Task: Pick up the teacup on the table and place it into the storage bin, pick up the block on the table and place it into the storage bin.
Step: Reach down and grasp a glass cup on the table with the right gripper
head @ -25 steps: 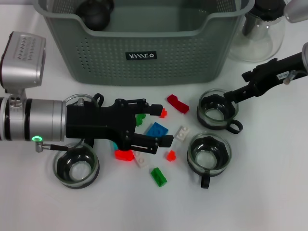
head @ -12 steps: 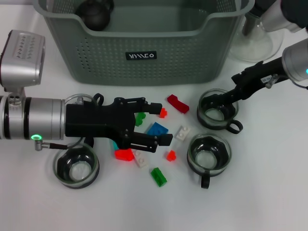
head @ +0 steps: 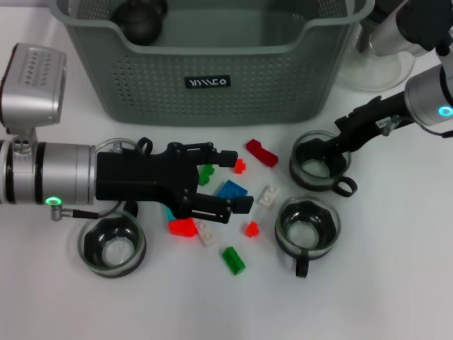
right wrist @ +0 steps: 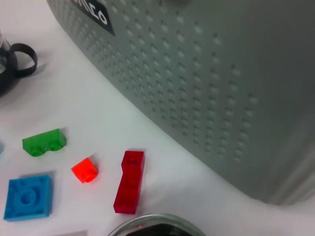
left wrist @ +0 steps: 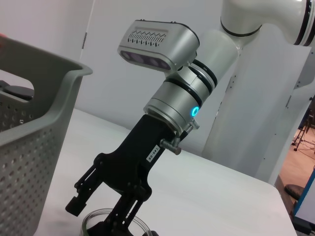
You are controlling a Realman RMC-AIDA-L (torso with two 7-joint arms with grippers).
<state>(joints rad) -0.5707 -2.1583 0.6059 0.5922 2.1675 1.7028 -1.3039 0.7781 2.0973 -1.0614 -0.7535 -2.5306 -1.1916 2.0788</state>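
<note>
While the storage bin [head: 205, 60] sits at the back of the table, the right gripper [head: 327, 148] dips into the teacup [head: 318, 162] just in front of the bin's right corner, fingers on the rim; I cannot tell if it is squeezing. The left gripper [head: 230, 183] hangs open over the scattered blocks [head: 231, 191] in front of the bin.

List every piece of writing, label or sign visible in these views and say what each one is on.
Black label with white stylised lettering on the front wall of the storage bin: the characters cannot be made out for certain.
Small white sticker on the right gripper body, seen from the left wrist view: too small to read.
White tag on the right arm near its wrist: too small to read.
No other text is visible.
</note>
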